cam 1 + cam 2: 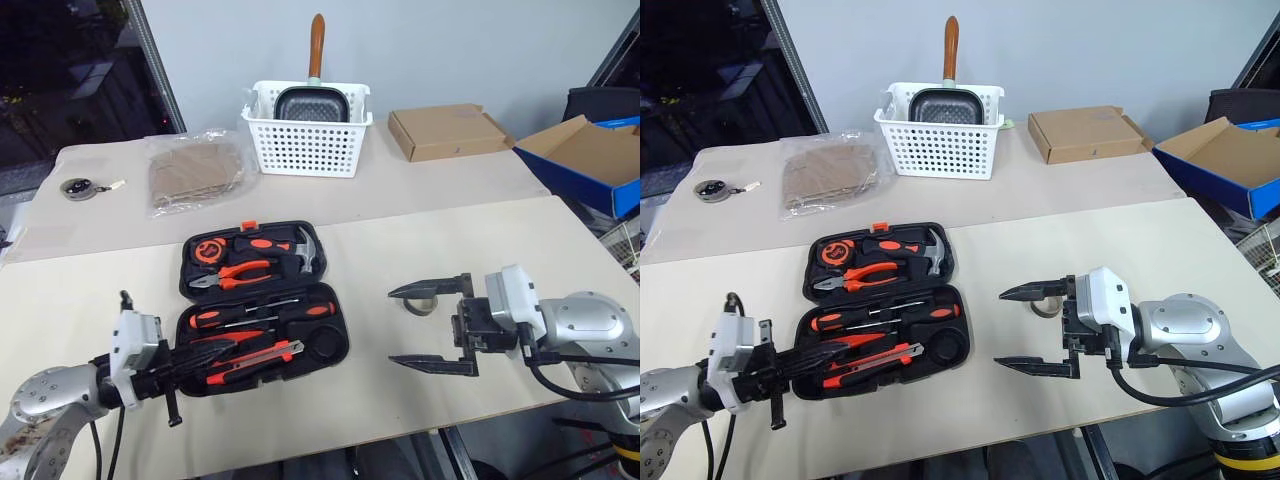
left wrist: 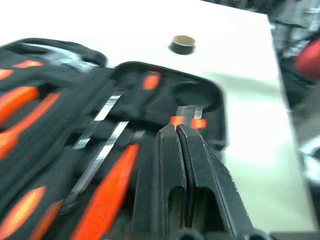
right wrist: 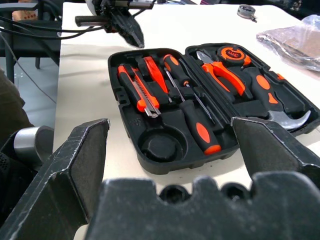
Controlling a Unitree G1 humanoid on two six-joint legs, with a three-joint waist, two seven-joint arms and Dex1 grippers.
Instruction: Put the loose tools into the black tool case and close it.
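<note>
Looking over the table, we see the black tool case lying open, both halves flat, between our two grippers. Our left gripper has its fingers pressed together with nothing between them, and its tips hang over the near half of the case, just above the orange-and-black utility knife. Beside the knife, further from this gripper, lie the slim all-red screwdriver and the two black-and-orange-handled screwdrivers, all seated in their slots. A round empty recess sits in the corner of this half that is nearest to our right gripper.

Our right gripper is spread wide and holds nothing. It points sideways toward the case, well apart from it. The small greyish tape roll stands on the table just behind this gripper's upper finger, outside the case.

In the far half of the case, beyond both grippers, we see the pliers, the hammer and a round orange tape measure. Far behind stands a white basket with a pan inside.
</note>
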